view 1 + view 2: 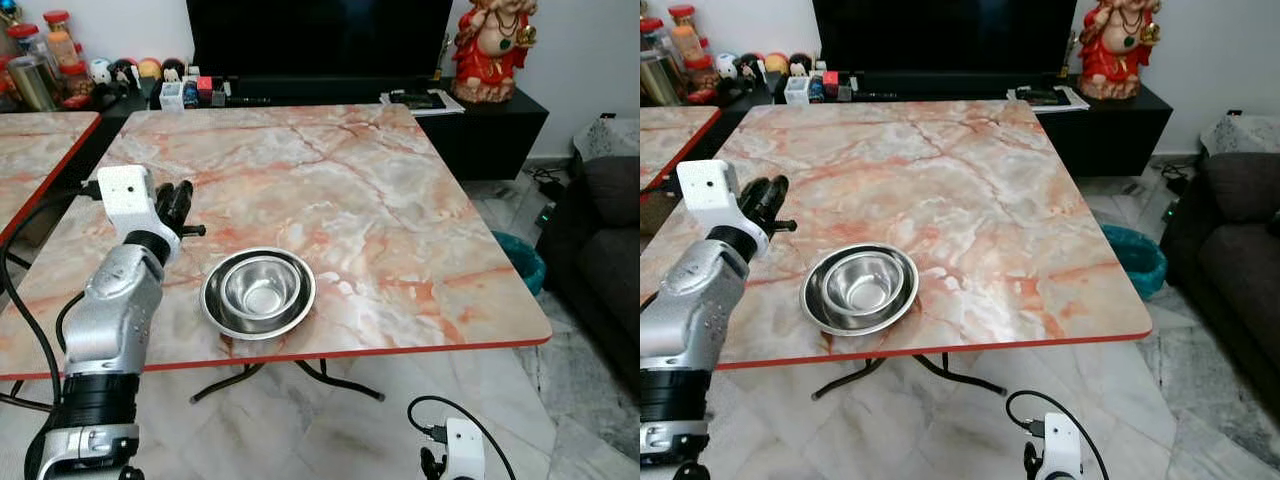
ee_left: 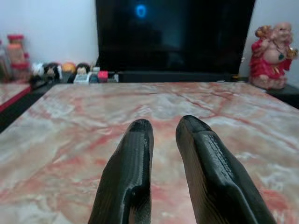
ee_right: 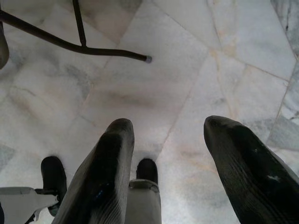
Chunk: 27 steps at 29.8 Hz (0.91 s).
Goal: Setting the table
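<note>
Right gripper point(image 3: 166, 163): hanging low over the pale tiled floor point(image 3: 196, 70), fingers spread, grasping nothing. Left gripper point(image 2: 163, 140): above the pink marble table's point(image 1: 400, 200) left edge, fingers parted slightly, released. Two nested round steel bowls point(image 1: 258, 292): near the front edge, just beside the left gripper.

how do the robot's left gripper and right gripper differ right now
The left gripper is raised over the marble table, beside the steel bowl; the right gripper hangs low, pointing at the tiled floor. The left gripper's fingers stand narrowly apart, while the right gripper's fingers are spread wider. Both are empty, with two long black fingers.
</note>
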### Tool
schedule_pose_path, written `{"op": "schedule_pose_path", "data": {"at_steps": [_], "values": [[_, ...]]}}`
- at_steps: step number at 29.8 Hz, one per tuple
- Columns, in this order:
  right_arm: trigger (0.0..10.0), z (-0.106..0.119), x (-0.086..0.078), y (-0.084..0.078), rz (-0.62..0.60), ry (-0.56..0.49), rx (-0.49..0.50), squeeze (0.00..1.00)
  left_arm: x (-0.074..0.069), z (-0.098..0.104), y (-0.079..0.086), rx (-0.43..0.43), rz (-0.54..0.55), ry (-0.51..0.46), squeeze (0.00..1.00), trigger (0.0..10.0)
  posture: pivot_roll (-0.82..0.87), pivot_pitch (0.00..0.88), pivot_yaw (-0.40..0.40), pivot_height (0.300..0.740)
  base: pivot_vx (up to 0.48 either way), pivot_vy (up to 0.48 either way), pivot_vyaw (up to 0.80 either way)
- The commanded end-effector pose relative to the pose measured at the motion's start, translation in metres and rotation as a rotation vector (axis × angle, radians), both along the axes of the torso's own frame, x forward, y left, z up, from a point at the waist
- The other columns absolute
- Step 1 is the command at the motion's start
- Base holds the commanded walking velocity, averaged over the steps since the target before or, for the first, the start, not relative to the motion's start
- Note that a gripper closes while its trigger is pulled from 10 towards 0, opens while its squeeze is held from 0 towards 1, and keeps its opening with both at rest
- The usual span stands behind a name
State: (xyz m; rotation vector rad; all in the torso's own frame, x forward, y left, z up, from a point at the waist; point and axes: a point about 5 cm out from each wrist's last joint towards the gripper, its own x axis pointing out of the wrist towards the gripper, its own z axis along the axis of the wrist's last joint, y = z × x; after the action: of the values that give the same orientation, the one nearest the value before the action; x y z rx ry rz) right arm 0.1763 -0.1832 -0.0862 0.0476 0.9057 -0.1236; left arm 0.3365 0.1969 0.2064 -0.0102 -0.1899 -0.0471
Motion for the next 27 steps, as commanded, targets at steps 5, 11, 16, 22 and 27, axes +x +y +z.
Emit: {"op": "schedule_pose_path", "data": {"at_steps": [5, 11, 16, 22, 27], "values": [[10.0, 0.003, 0.004, -0.004, -0.013, -0.024, -0.005, 0.0, 0.001, -0.024, -0.04, 0.054, -0.071, -0.034, 0.0, 10.0, 0.01, 0.0, -0.023, 0.736, 0.0, 0.0, 0.0], [10.0, 0.003, 0.004, -0.006, -0.024, -0.036, -0.01, 0.0, -0.001, -0.03, -0.062, 0.022, -0.1, -0.092, 0.0, 10.0, 0.0, 0.0, -0.016, 0.736, 0.0, 0.0, 0.0], [10.0, 0.003, 0.003, -0.007, -0.027, -0.034, -0.012, 0.0, 0.001, -0.026, -0.062, 0.025, -0.071, -0.137, 0.0, 10.0, 0.0, 0.0, -0.015, 0.736, 0.0, 0.0, 0.0], [10.0, 0.002, 0.001, -0.003, 0.002, -0.027, -0.012, 0.0, 0.002, -0.027, -0.056, 0.047, -0.061, -0.149, 0.0, 10.0, 0.0, 0.0, -0.005, 0.736, 0.0, 0.041, 0.0], [10.0, 0.001, 0.0, -0.001, 0.02, -0.021, -0.013, 0.0, 0.002, -0.031, -0.057, 0.055, -0.069, -0.144, 0.0, 10.0, 0.01, 0.0, -0.002, 0.736, 0.0, 0.275, 0.0]]}}
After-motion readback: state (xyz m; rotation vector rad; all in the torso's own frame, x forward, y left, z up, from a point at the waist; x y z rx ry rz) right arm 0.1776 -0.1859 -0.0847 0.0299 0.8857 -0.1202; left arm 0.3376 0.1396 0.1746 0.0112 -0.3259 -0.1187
